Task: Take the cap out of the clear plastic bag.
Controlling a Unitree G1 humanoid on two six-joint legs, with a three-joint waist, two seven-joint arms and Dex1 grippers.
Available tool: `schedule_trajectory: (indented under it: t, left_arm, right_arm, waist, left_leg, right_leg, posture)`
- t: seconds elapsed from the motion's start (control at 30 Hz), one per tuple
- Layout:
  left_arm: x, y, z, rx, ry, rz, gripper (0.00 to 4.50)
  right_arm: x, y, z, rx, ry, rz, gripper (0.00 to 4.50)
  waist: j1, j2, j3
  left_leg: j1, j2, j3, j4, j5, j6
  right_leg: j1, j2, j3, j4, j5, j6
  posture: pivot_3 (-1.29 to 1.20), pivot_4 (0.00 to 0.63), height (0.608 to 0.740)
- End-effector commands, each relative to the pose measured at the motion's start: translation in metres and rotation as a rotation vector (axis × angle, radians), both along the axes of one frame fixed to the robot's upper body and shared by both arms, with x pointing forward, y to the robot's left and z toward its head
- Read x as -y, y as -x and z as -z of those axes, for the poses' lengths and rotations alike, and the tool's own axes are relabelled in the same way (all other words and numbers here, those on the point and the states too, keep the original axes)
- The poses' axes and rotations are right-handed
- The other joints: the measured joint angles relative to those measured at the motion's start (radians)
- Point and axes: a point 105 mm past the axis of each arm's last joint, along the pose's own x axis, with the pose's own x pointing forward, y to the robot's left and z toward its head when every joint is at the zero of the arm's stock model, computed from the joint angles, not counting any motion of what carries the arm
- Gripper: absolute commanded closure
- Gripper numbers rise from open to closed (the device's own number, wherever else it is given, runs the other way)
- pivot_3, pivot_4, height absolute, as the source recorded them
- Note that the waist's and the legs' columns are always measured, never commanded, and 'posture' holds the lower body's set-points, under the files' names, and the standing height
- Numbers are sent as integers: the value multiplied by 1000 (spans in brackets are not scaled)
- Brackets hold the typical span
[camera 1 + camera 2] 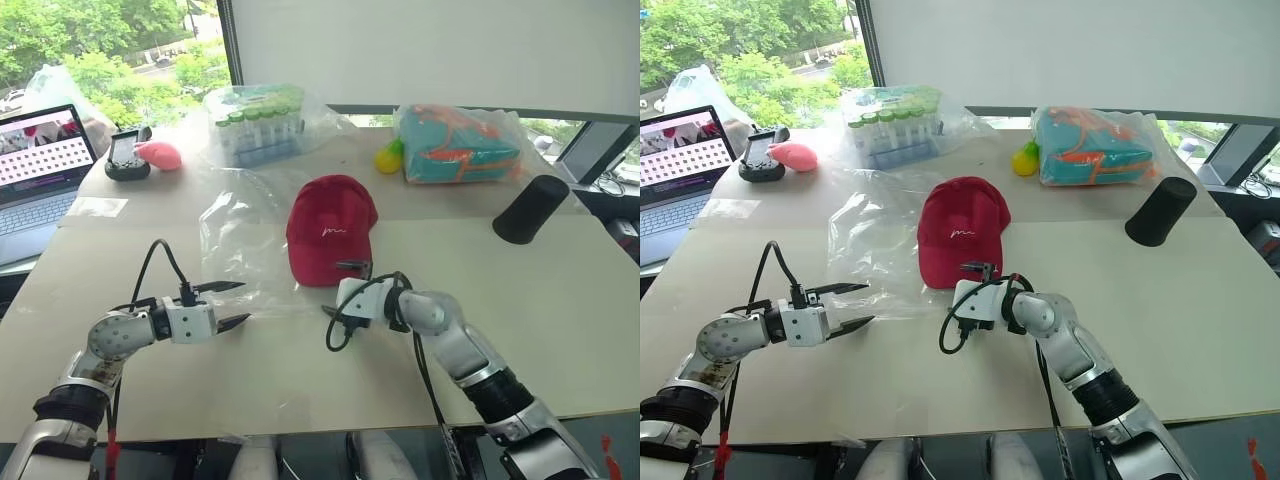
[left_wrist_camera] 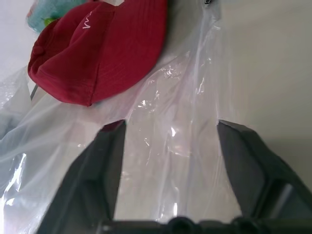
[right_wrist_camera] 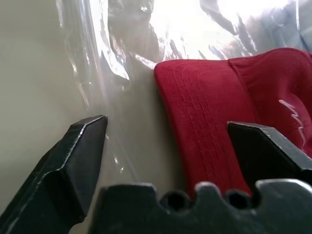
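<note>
1. The cap [image 1: 331, 230] sits mid-table, brim toward the near edge, dark red with its small white mark showing, lying outside the bag.
2. The clear plastic bag [image 1: 240, 250] lies crumpled just left of the cap, its right edge reaching the brim.
3. Right gripper [image 3: 165, 139] hovers at the brim's near edge, jaws spread wide, nothing between them.
4. Left gripper [image 1: 232, 304] is at the bag's near corner, jaws apart over the film, gripping nothing.
5. Far side of the table [image 1: 560, 330]: bagged tube rack [image 1: 258, 122], teal-orange package [image 1: 460, 145], black cylinder [image 1: 531, 209], laptop [image 1: 35, 165] at far left.
</note>
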Motion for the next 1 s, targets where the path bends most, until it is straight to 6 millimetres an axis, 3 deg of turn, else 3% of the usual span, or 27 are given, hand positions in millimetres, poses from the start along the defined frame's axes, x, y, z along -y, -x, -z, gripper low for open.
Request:
schedule_trajectory:
  t: [0.03, 0.17, 0.27, 0.33, 0.43, 0.6, 0.8, 1.0]
  left_arm:
    - [0, 3, -5, -2, 13, 11, 28]
    - [0, 13, -2, -69, 32, 4, 28]
    - [-1, 25, -9, -148, 89, -27, 28]
    - [-2, 30, -21, -222, 189, -86, 28]
    - [-4, 52, -23, -470, 300, -185, 28]
    - [-16, 64, -29, -620, 461, -368, 28]
    - [-77, 43, -40, -433, 784, -813, 28]
    - [-109, 42, -47, -162, 1076, -1127, 28]
  right_arm:
    - [2, 4, -10, -22, -35, -15, 0]
    - [4, -1, -24, -31, -96, 11, 0]
    - [11, 1, -42, -141, -237, 33, 0]
    - [19, 6, -56, -251, -342, 33, 0]
    - [45, 11, -81, -405, -504, 47, 0]
    - [74, 15, -93, -514, -623, 99, 0]
    - [115, -21, -93, -447, -795, 428, 0]
    - [153, -43, -63, -294, -754, 809, 0]
  waist:
    - [0, 0, 0]
    - [-2, 0, 0]
    - [-5, 0, 0]
    - [-3, 0, 0]
    - [-3, -1, 1]
    - [-21, -1, 1]
    - [-27, 0, 1]
    - [-17, -1, 1]
  left_leg:
    - [0, 0, 0, 0, 0, 0]
    - [0, 0, 0, 0, 0, 0]
    - [0, 1, 0, 0, 0, 0]
    - [-1, 1, 0, 0, 0, 0]
    - [-2, 2, -1, 0, 0, 0]
    - [0, 3, -1, -1, -1, 0]
    - [3, 3, -3, -5, -1, 1]
    - [3, 0, -2, -4, 0, 0]
  right_leg:
    - [0, 0, 0, 0, 0, 0]
    - [0, 0, 0, 0, 0, 0]
    - [0, 0, 0, 0, 0, 0]
    - [-1, 0, 0, 0, 0, 0]
    - [-1, 0, 0, 0, 0, 0]
    - [-1, 0, -1, -1, -5, 4]
    - [0, 3, -1, 1, -7, 2]
    - [1, 1, 1, 0, -5, 2]
  posture:
    - [0, 150, 740]
    - [0, 150, 740]
    - [0, 150, 740]
    - [0, 150, 740]
    - [0, 150, 740]
    - [0, 150, 740]
    - [0, 150, 740]
    - [0, 150, 740]
